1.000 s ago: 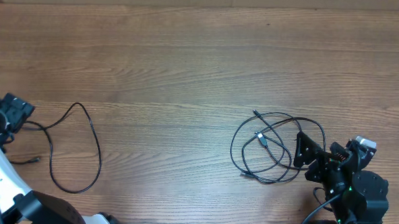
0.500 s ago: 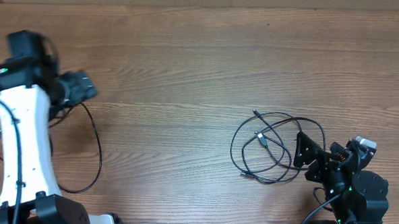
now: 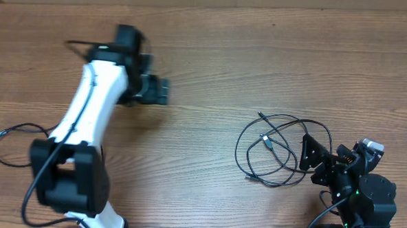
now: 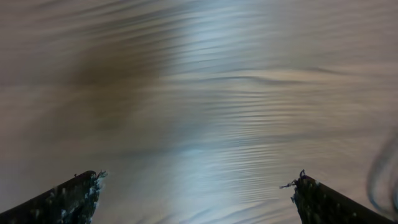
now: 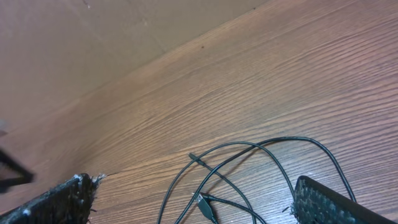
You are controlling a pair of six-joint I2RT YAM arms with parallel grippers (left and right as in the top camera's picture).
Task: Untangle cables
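Note:
A tangle of thin black cables [image 3: 274, 150] lies on the wooden table at the right. It also shows in the right wrist view [image 5: 283, 142], with a USB plug [image 5: 206, 203] among the loops. My right gripper [image 3: 310, 158] is open and empty at the tangle's right edge; in its wrist view [image 5: 194, 186] its fingers straddle the loops. A separate black cable [image 3: 23, 125] lies at the far left, partly hidden by my left arm. My left gripper [image 3: 155, 90] is open and empty over bare wood left of centre; its wrist view [image 4: 196, 183] is blurred.
The wooden table [image 3: 212, 66] reaches the back edge, where a pale wall [image 5: 74, 37] shows in the right wrist view. My left arm stretches from the front left corner toward the middle.
My left arm has swung fast from the far left edge up and to the right. The left cable has not moved. The right arm and the tangle have not moved.

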